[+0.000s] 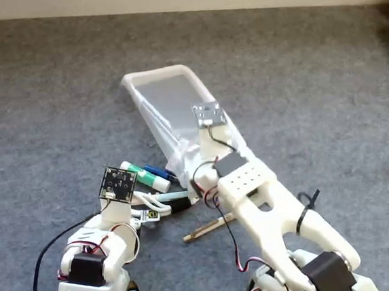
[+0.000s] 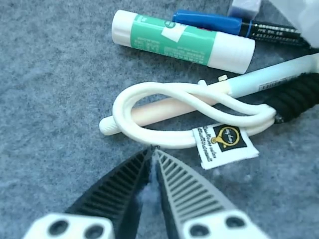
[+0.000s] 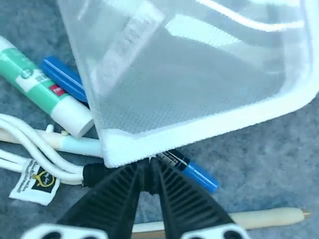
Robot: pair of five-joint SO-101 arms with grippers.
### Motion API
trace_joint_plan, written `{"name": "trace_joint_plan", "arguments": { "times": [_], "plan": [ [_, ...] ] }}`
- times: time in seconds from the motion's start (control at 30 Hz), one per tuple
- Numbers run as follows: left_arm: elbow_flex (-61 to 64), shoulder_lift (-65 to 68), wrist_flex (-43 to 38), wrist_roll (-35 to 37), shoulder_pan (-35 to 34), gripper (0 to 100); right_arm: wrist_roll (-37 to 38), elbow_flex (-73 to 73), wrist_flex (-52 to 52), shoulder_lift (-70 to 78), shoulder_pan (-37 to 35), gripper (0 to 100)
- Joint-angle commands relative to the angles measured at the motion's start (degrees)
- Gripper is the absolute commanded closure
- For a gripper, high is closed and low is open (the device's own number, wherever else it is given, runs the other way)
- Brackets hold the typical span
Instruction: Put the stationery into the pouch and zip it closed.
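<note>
1. Down on the grey surface (image 1: 54,96), the see-through mesh pouch (image 1: 167,103) is lying flat. Its near end is pointing toward the two arms.
2. The right arm (image 1: 275,206) is stretching in from the near right side. The right jaws are pressing together right on the white hem at the pouch's near corner, and as far as I can tell they're pinching it.
3. The left arm (image 1: 96,263) is sitting at the near left. The left jaws are squeezed together with nothing between them, tips just beside a white cord loop (image 2: 159,88).
4. All the stationery is lying outside the pouch, bunched up by that near corner between the arms.
5. A green-and-white glue stick (image 2: 182,42) and a blue pen (image 2: 209,22) are lying side by side and touching. The blue pen is running under the pouch corner and poking out the other side.
6. A pale blue pen (image 2: 269,74) is lying under the cord loop, and a little white tag (image 2: 224,144) is hanging off the cord.
7. A beige stick (image 1: 208,228) is lying on its own, closer to the arms and right next to the right one.
</note>
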Motion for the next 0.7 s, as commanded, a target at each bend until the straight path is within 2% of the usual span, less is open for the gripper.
{"name": "trace_joint_plan", "arguments": {
  "times": [0.0, 0.07, 0.13, 0.23, 0.3, 0.37, 0.5, 0.67],
  "plan": [
    [1.1, -0.22, 0.35, -0.44, -0.75, 99, 2.73, -9.54, 8.22, -0.57, 1.45, 99.2],
    [1.1, -0.22, 0.35, -0.44, -0.75, 99, 1.14, -12.88, 11.65, -0.57, 1.1, 99.1],
    [1.1, -0.22, 0.35, -0.44, -0.75, 99, -5.98, -15.08, 13.41, -0.57, -0.22, 97.9],
    [1.1, -0.22, 0.35, -0.44, -0.75, 99, -16.7, -16.66, 14.29, -0.13, -3.38, 88.7],
    [1.1, -0.22, 0.35, -0.44, -0.75, 99, -20.66, -16.13, 14.55, 0.04, -6.02, 82.1],
    [1.1, -0.22, 0.35, -0.44, -0.75, 99, -23.38, -14.02, 14.55, 0.04, -8.48, 78.3],
    [1.1, -0.22, 0.35, -0.44, -0.75, 99, -27.08, -11.74, 12.79, 0.04, -13.05, 78.0],
    [1.1, -0.22, 0.35, -0.44, -0.75, 99, -27.34, -8.57, 6.55, 1.98, -13.58, 78.1]
  ]
}}
